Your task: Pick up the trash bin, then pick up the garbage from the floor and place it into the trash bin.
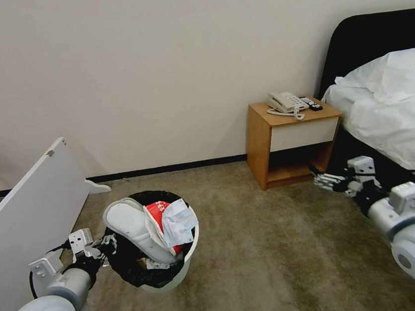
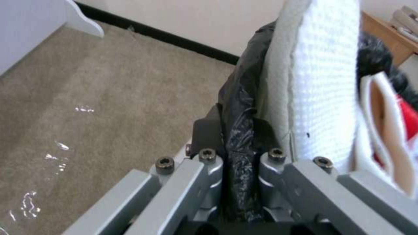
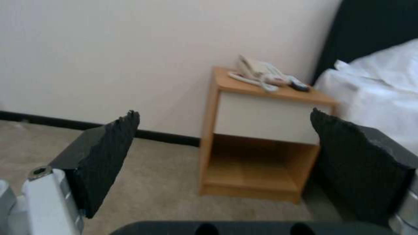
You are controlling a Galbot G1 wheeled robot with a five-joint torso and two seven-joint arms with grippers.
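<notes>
The trash bin [image 1: 183,270] is held off the floor [image 1: 279,257], its rim clamped by the left gripper [image 1: 108,242]. Slippers, one red packet [image 1: 158,212], one tissue [image 1: 179,222] and other scraps are contained. Beside the nightstand [image 1: 290,136], the right gripper [image 1: 323,181] is held with fingers [image 3: 109,156] apart.

- red packet [image 1: 160,210] inside the trash bin [image 1: 191,257], near its back rim: white lettering across the top, too small and creased to read;
- telephone [image 1: 285,101] on the nightstand [image 1: 270,133]: keypad markings not legible.
</notes>
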